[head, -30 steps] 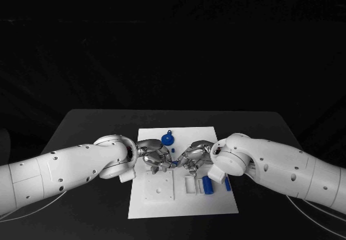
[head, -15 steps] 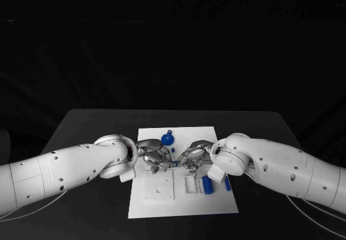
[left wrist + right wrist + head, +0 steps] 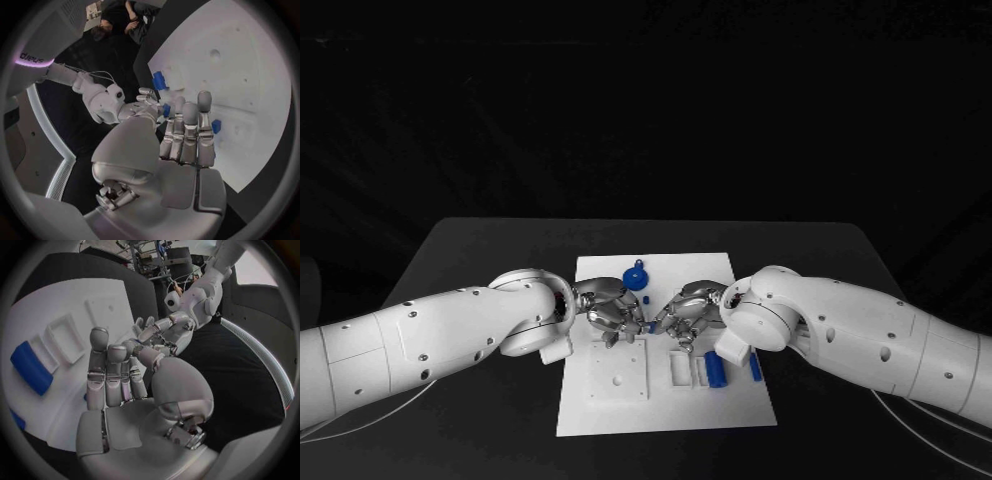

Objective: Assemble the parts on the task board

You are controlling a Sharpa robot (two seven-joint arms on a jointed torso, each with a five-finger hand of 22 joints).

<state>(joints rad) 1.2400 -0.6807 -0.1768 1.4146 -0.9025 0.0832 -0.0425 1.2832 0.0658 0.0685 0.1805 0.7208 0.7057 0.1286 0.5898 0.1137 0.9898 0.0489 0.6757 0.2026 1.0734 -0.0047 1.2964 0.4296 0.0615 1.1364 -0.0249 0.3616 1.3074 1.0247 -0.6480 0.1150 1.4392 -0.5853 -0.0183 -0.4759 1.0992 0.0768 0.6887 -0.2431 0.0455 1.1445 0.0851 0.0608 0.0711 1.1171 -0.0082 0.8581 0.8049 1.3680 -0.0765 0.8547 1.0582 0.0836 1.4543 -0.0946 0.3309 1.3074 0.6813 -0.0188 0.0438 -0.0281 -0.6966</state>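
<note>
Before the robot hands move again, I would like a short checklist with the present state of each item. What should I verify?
1. Both robot hands over the board: ok; the left robot hand and right robot hand meet above its middle.
2. Small blue part held between them: cannot tell which robot hand has it; fingers hide the grip.
3. Left fingers near blue pieces: ok in the left wrist view, contact unclear.
4. Round blue part free of the robot hands: ok, it lies beyond them.
5. Blue bar on the board: ok, lying near the right wrist.
</note>
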